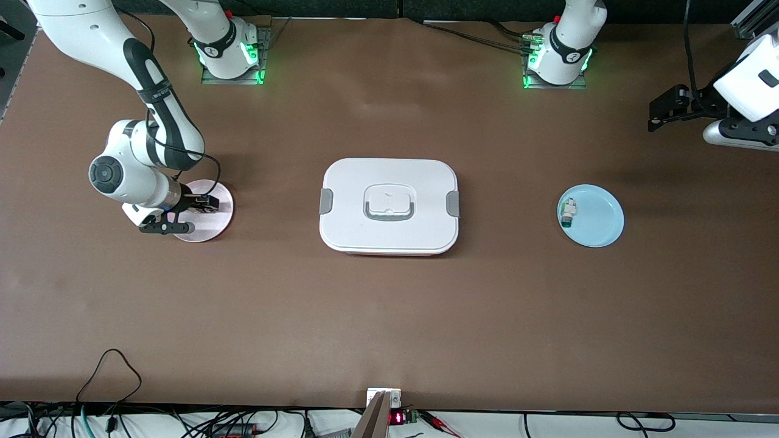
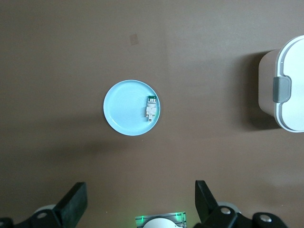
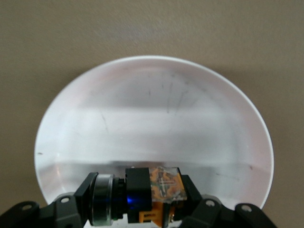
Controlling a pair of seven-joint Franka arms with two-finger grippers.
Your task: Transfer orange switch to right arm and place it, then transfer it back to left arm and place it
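The orange switch (image 3: pixel 154 192) sits between the fingers of the right gripper (image 3: pixel 142 197), which are clamped on it over the pink plate (image 3: pixel 156 118). In the right wrist view the switch lies crosswise between the two fingers, its long axis running from one finger to the other, with a silver ring at one end and the orange-marked body at the other. From the front view the switch itself is hidden by the right gripper (image 1: pixel 198 204), which is down at the pink plate (image 1: pixel 222 213) at the right arm's end of the table. The white box (image 1: pixel 389 207) stands in the middle of the table, lid on, grey clips at both short sides. Toward the left arm's end, a blue plate (image 1: pixel 599 219) carries a small white-and-green part (image 1: pixel 568 212) near its rim. The left gripper (image 2: pixel 140 204) waits with its fingers spread wide, up over bare table near that blue plate (image 2: pixel 123 114).
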